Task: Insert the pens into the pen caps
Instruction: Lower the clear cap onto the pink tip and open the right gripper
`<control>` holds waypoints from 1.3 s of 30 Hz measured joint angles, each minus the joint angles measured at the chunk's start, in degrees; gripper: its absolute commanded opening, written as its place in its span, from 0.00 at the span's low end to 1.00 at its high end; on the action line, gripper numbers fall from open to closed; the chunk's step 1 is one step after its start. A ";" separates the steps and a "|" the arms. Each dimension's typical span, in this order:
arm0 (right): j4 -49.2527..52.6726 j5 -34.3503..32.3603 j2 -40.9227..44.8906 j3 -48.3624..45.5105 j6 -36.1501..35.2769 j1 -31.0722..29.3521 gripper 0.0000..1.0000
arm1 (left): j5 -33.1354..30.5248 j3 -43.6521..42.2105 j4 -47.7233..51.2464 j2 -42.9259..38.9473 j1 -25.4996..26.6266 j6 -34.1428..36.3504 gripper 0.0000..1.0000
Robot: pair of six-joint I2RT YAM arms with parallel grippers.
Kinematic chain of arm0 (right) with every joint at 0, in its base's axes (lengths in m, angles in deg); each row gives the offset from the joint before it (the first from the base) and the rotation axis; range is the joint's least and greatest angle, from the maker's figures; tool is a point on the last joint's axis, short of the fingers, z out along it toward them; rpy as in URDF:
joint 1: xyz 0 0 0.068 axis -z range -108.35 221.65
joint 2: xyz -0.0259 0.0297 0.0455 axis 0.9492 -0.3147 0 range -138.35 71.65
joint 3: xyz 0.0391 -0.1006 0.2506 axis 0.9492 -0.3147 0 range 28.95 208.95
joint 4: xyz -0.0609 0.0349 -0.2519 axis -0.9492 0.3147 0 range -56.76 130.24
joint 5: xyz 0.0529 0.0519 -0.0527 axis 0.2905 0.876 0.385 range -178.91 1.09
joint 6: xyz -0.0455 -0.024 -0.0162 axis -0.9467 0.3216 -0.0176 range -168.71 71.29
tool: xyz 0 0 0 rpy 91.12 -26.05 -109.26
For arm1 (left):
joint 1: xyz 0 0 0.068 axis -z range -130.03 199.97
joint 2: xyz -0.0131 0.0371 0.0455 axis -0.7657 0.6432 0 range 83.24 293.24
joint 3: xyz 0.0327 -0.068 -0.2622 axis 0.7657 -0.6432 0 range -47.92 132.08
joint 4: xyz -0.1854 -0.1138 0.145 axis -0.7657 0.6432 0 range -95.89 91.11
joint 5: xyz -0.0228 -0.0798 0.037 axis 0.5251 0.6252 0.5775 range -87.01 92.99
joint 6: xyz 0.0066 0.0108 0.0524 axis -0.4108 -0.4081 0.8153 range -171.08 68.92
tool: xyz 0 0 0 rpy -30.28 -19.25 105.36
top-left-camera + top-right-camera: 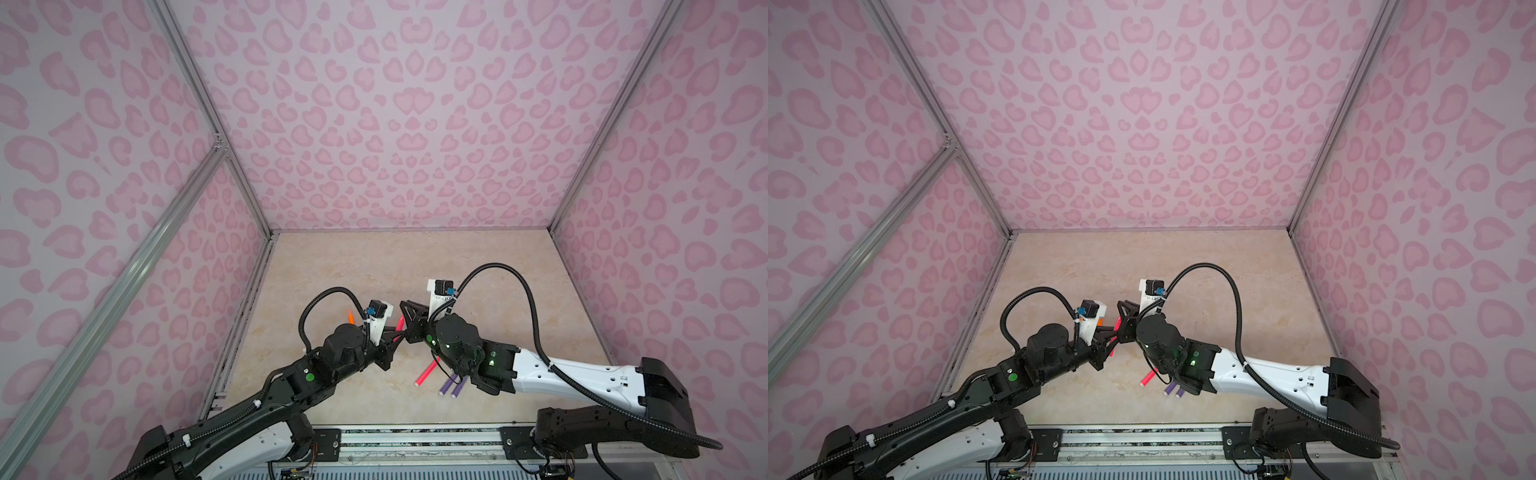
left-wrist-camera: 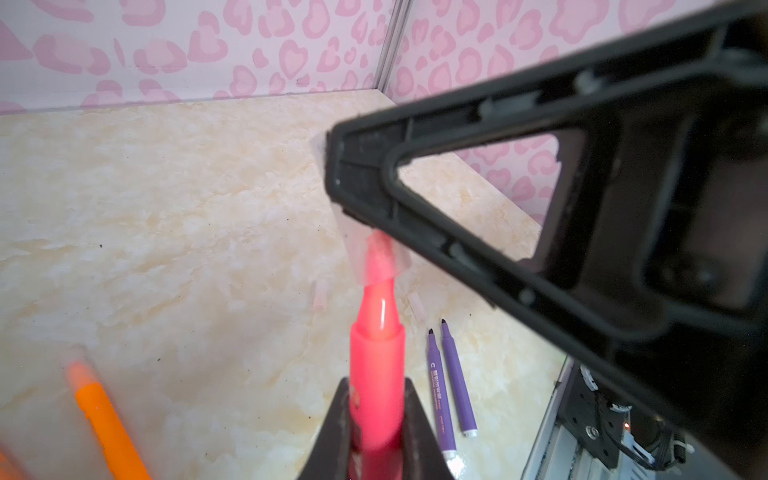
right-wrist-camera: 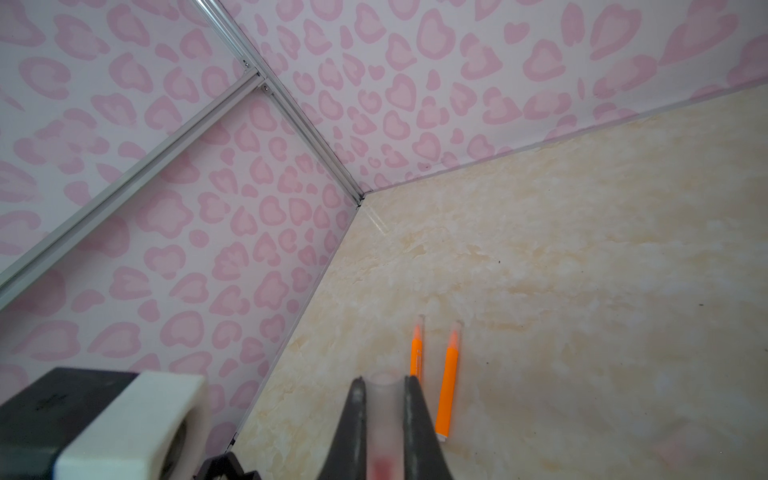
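Note:
My left gripper (image 2: 377,382) is shut on a pink-red pen (image 2: 376,365). Its tip sits inside a clear pen cap (image 2: 380,259) that my right gripper (image 3: 384,384) is shut on; the red tip shows through the cap (image 3: 384,411). In both top views the two grippers meet above the middle of the table, the left gripper (image 1: 395,331) beside the held pen (image 1: 401,323). A second pink-red pen (image 1: 426,373) and two purple pens (image 2: 438,399) lie uncapped near the front. Two orange pens (image 3: 448,386) lie at the left with clear caps over their tips.
Two loose clear caps (image 2: 321,295) (image 2: 417,307) lie faint on the beige table (image 1: 478,270) beyond the purple pens. Pink patterned walls (image 1: 395,124) enclose the back and both sides. A metal rail (image 1: 415,440) runs along the front edge under the arm bases.

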 measured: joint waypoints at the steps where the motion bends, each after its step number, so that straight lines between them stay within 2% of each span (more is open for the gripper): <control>1: -0.52 -0.24 -0.17 -0.11 0.02 -0.26 0.00 | -0.61 0.00 0.07 -0.07 0.00 -0.11 0.03; 14: -4.68 -2.49 -3.48 -0.63 2.43 -2.29 0.00 | -5.53 0.04 3.23 -0.92 0.04 -1.11 0.03; 17: -5.79 0.22 -3.87 -0.72 2.75 -2.73 0.00 | -8.92 -0.09 3.26 -1.51 -0.37 -2.16 0.03; 25: -6.01 2.27 -4.02 -1.86 1.90 -2.73 0.01 | -9.60 -0.09 2.82 -1.92 -0.11 -2.58 0.03; 30: -5.99 1.46 -2.56 -2.36 1.22 -2.73 0.16 | -9.62 -0.09 2.82 -1.99 -0.11 -2.58 0.03; 33: -5.99 0.09 -0.57 -3.04 0.42 -2.73 0.29 | -9.68 -0.09 2.80 -2.21 -0.11 -2.58 0.03; 35: -5.90 -1.33 0.42 -3.21 -0.07 -2.71 0.43 | -9.77 -0.09 2.71 -2.25 -0.11 -2.58 0.03; 39: -5.07 -1.38 0.09 -1.73 -0.94 -0.68 0.54 | -9.77 -0.09 2.67 -2.21 -0.11 -2.58 0.03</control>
